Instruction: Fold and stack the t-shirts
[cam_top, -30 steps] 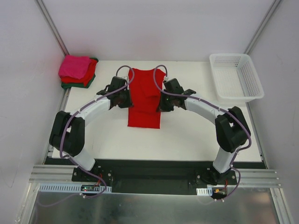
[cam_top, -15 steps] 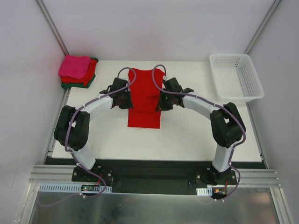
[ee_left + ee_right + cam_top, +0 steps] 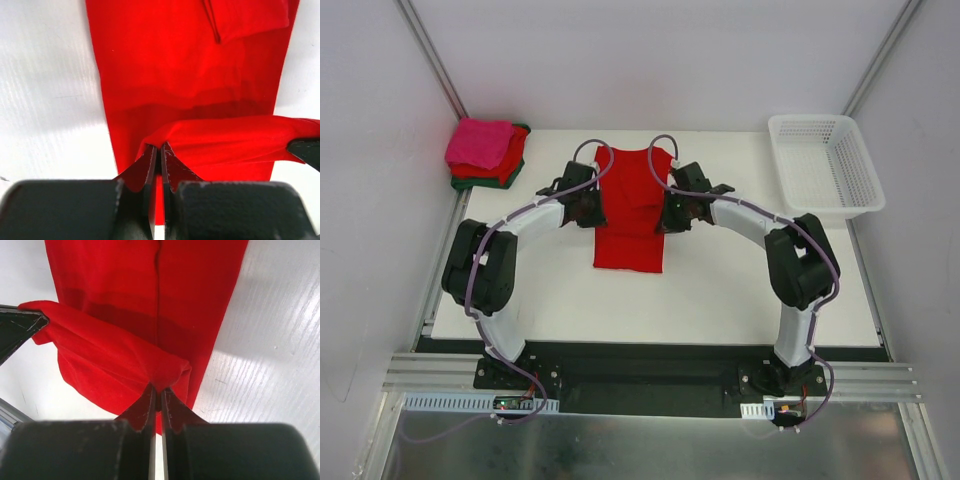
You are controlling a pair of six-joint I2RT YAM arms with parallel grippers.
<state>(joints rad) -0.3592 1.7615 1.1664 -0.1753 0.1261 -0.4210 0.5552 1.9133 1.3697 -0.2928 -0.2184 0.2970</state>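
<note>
A bright red t-shirt (image 3: 630, 245) lies as a long narrow strip in the middle of the table, folded lengthwise. My left gripper (image 3: 588, 208) is at its left edge and my right gripper (image 3: 670, 213) at its right edge. In the left wrist view the left gripper (image 3: 160, 146) is shut on a raised fold of the red t-shirt (image 3: 190, 65). The right gripper (image 3: 159, 387) pinches the other end of that fold of the t-shirt (image 3: 150, 285). The fold hangs stretched between them above the flat cloth. A stack of folded t-shirts, hot pink (image 3: 480, 143) over red (image 3: 512, 158) and dark green (image 3: 506, 180), sits at the back left corner.
A white lattice basket (image 3: 825, 165) stands at the back right corner of the table. Grey walls and metal frame posts close in the back and both sides. The arm bases are bolted to a black rail along the near edge.
Both grippers have moved away from the bases toward the far end of the shirt, carrying the pinched fold with them. Both elbows have drawn in and moved forward.
</note>
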